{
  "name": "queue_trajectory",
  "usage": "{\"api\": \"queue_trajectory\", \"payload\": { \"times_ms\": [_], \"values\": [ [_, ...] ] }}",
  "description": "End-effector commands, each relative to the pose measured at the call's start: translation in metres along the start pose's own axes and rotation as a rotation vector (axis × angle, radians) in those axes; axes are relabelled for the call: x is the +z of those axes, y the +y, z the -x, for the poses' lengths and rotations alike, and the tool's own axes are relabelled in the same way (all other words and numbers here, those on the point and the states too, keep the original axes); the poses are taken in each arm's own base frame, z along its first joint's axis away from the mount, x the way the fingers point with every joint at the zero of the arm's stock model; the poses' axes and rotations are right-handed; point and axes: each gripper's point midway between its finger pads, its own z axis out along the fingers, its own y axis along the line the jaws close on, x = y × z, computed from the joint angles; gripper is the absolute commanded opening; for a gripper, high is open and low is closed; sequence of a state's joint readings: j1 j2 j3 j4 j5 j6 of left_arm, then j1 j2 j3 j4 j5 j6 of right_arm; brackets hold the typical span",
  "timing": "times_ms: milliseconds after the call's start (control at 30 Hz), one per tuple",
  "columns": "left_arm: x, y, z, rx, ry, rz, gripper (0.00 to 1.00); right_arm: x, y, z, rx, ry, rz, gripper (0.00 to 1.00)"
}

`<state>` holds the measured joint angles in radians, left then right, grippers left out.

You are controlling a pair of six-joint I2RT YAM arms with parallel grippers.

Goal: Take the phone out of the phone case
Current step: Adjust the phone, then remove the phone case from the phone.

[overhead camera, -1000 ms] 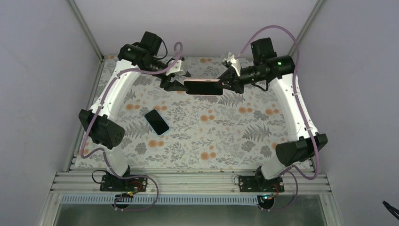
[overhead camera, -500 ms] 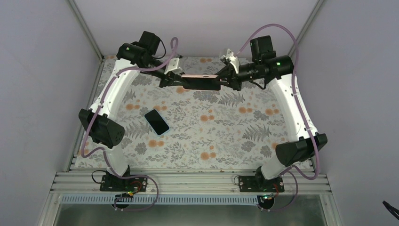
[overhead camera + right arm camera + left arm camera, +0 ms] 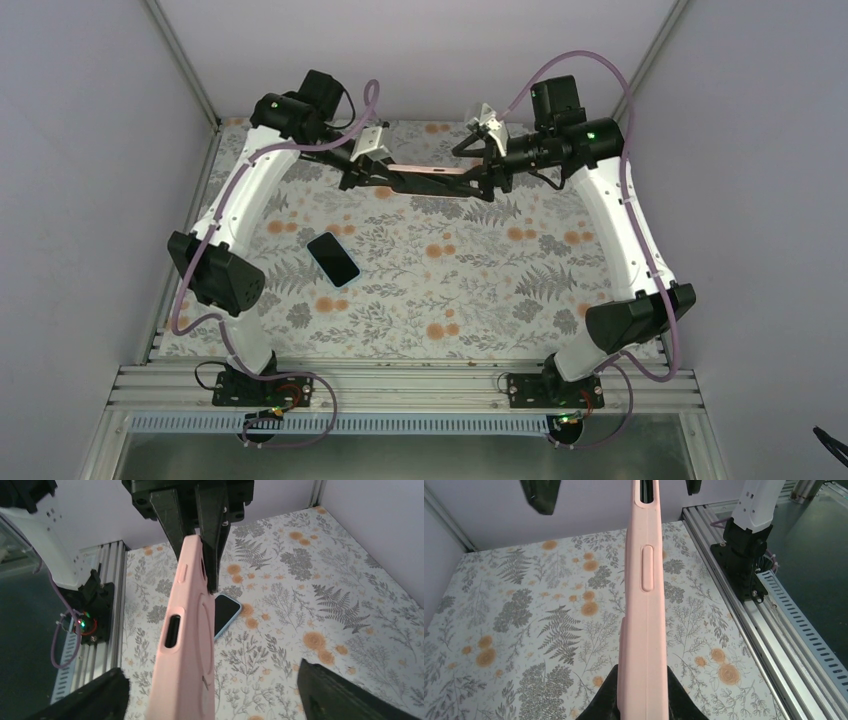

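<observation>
Left claw [image 3: 388, 178]: clamped tight on one end of the pink phone case [image 3: 430, 172], after standing open a second ago. From its own wrist, pinches the two flat faces, with the narrow edge and its long side button turned toward the lens. Right claw [image 3: 478, 168]: sprung wide, after gripping the opposite end until a moment ago. In its wrist view, fingers [image 3: 340, 695] well apart from the case on either side, touching nothing. So, a handover just completed. Case now carried by the left alone, up in the air over the far part of the table [image 3: 450, 300], roughly level between the two wrists. Turned edge-on to the overhead camera, where a second ago showed its broad face. Further out, toward the near left: another phone [image 3: 333, 258], dark screen up, flat on the table, well apart from the case and in the same spot as before. Reads as the main job not yet achieved: a phone still in the case, its dark screen filling the frame. Leaves, at a guess, getting the phone out of the case and setting the case down. Possible trouble: droop or twist of a long thin case pinched at one end only.
</observation>
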<state>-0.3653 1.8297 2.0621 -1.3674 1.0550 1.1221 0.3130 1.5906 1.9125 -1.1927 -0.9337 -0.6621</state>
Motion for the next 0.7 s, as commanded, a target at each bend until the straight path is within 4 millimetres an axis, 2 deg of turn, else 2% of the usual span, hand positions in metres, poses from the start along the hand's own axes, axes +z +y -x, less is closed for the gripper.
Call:
{"api": "queue_trajectory", "payload": {
  "times_ms": [0, 33, 100, 333, 500, 567, 667],
  "values": [
    [-0.015, -0.019, 0.033, 0.134, -0.069, 0.013, 0.02, -0.008, 0.011, -0.004, -0.030, 0.027, -0.014, 0.90],
    [-0.016, -0.020, 0.033, 0.142, -0.068, 0.014, 0.02, -0.008, 0.012, -0.009, -0.032, 0.038, -0.020, 0.90],
    [-0.016, -0.024, 0.032, 0.154, -0.064, 0.014, 0.02, -0.008, 0.015, -0.017, -0.037, 0.050, -0.024, 0.96],
    [-0.012, -0.026, 0.016, 0.148, -0.016, 0.017, 0.02, -0.016, 0.020, -0.021, -0.040, 0.037, -0.021, 0.97],
    [-0.009, -0.024, 0.000, 0.139, 0.036, 0.036, 0.02, -0.013, 0.016, -0.018, -0.009, 0.018, 0.028, 0.92],
    [-0.009, -0.025, -0.002, 0.139, 0.046, 0.040, 0.02, -0.012, 0.013, -0.015, -0.012, 0.012, 0.031, 0.91],
    [-0.011, -0.027, -0.001, 0.142, 0.047, 0.040, 0.02, -0.008, 0.006, -0.017, -0.002, 0.010, 0.025, 0.85]
  ]
}}
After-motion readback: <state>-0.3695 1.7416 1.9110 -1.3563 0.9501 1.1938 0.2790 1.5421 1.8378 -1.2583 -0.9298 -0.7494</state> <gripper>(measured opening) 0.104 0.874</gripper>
